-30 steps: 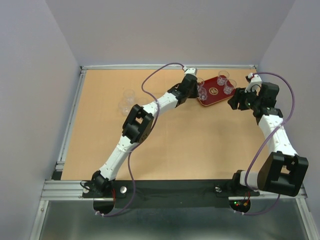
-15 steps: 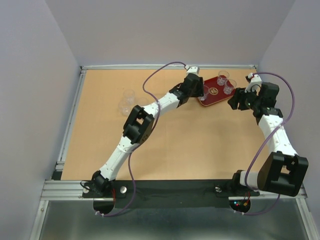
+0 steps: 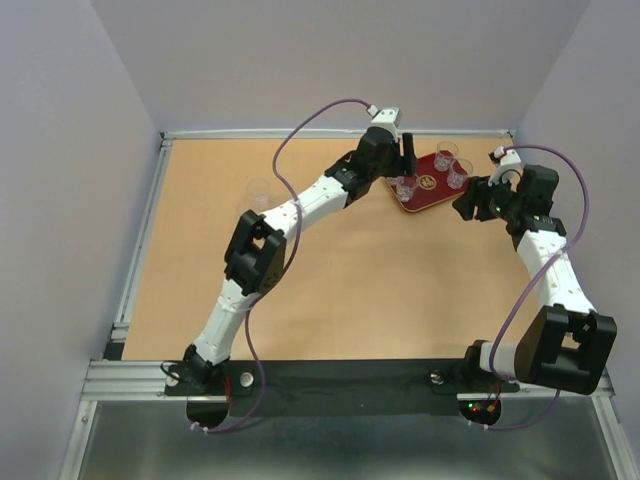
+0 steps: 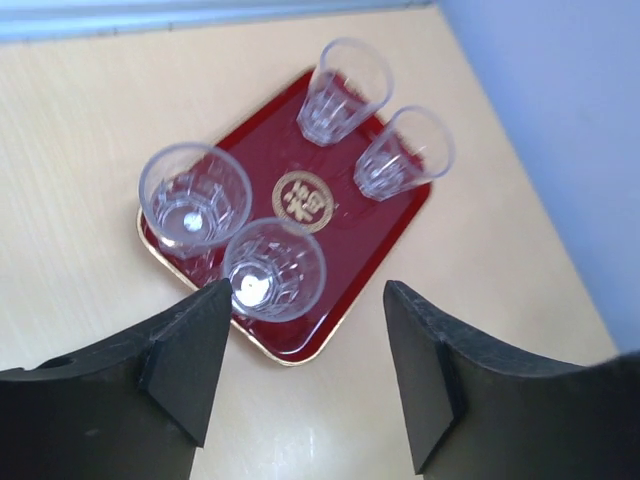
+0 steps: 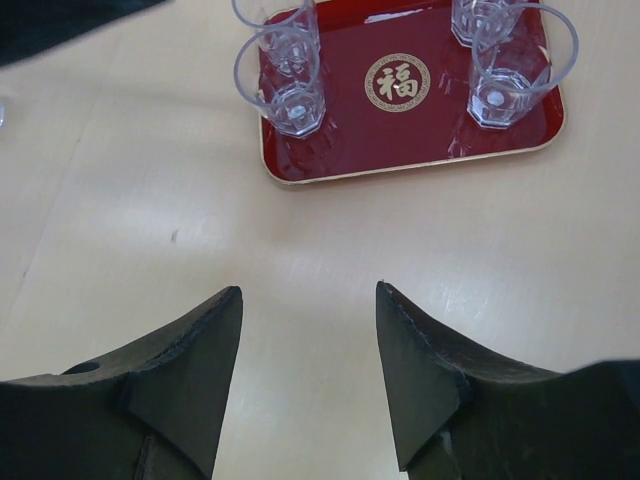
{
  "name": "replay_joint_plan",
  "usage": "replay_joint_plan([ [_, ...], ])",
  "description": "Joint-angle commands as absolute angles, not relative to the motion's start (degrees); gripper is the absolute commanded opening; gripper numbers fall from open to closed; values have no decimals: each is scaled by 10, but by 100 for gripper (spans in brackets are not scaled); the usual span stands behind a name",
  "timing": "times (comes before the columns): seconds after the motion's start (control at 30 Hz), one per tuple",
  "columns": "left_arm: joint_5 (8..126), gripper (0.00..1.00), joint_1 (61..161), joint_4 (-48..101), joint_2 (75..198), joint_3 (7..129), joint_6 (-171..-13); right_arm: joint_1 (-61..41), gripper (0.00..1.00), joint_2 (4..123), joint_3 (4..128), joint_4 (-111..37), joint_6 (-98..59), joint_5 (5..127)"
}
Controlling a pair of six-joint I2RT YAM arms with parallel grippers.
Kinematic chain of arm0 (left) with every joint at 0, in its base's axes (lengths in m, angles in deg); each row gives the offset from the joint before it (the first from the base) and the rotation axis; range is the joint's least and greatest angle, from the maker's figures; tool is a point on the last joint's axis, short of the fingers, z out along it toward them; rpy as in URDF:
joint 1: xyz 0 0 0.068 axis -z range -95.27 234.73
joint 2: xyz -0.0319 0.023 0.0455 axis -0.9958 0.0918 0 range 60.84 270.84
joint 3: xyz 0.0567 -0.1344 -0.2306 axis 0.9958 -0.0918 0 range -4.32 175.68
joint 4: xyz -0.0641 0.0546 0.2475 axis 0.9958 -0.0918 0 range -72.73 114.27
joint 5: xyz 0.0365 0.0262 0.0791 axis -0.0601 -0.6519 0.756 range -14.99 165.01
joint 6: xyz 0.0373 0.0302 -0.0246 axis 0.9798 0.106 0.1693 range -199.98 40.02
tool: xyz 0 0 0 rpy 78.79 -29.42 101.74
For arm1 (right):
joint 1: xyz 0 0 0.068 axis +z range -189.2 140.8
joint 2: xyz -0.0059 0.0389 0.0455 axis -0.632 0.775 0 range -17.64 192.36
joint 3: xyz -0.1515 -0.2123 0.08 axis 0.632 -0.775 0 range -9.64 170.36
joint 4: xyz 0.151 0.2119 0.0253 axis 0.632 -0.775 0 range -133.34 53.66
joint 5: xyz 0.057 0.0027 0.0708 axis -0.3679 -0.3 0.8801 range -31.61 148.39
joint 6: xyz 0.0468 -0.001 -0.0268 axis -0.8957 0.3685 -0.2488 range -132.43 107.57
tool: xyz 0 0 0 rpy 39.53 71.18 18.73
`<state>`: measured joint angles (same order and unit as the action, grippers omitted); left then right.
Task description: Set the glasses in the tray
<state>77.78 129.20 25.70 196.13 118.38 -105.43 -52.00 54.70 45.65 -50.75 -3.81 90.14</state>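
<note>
The dark-red tray (image 3: pixel 440 193) lies at the far right of the table. In the left wrist view the tray (image 4: pixel 352 236) holds several clear glasses, all upright: two at its far side (image 4: pixel 344 88) (image 4: pixel 403 152) and two at its near side (image 4: pixel 194 198) (image 4: pixel 272 268). My left gripper (image 3: pixel 407 158) hovers over the tray's left edge, open (image 4: pixel 308 290), with nothing between its fingers. My right gripper (image 3: pixel 464 205) is open (image 5: pixel 308 290) just right of the tray (image 5: pixel 400 135), over bare table. More glasses stand on the table at the left.
The wooden table has a metal rail (image 3: pixel 140 240) along its left edge and another along the back edge. Grey walls close in on the left, back and right. The left arm's long links (image 3: pixel 300 210) stretch diagonally across the table's middle.
My left gripper has opened and let go of a glass at the tray's near-left corner, then risen away from it. The left elbow shifted left. The right arm stayed put.
</note>
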Motion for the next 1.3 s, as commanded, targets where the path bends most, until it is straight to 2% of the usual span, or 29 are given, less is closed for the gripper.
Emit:
replay_joint_plan([
  [0.0, 775, 77, 1295, 308, 1837, 1127, -1006, -524, 61, 529, 441, -478, -22, 938],
  [0.03, 777, 79, 1295, 314, 1801, 1087, -991, -523, 62, 531, 439, -479, -21, 950],
  [0.1, 799, 83, 1294, 325, 1761, 1040, -971, -524, 69, 531, 436, -479, -19, 964],
  [0.17, 827, 89, 1291, 331, 1700, 969, -948, -524, 70, 533, 435, -479, -19, 987],
  [0.2, 842, 92, 1288, 331, 1659, 926, -936, -524, 73, 534, 433, -479, -17, 1003],
  [0.23, 842, 94, 1288, 331, 1639, 925, -936, -524, 73, 535, 433, -479, -17, 1003],
  [0.37, 887, 99, 1271, 326, 1526, 791, -916, -523, 77, 546, 432, -478, -23, 1060],
  [0.5, 900, 99, 1223, 317, 1398, 675, -910, -512, 78, 567, 445, -479, -37, 1091],
  [0.57, 890, 99, 1204, 314, 1322, 610, -904, -498, 81, 578, 458, -480, -44, 1099],
  [0.77, 953, 99, 1173, 266, 1159, 500, -852, -427, 85, 654, 575, -501, -65, 1082],
  [0.93, 1030, 99, 1173, 271, 1062, 422, -820, -310, 85, 769, 708, -547, -94, 1056],
  [1.27, 1123, 99, 1171, 274, 988, 370, -803, -125, 85, 990, 954, -610, -173, 941],
])
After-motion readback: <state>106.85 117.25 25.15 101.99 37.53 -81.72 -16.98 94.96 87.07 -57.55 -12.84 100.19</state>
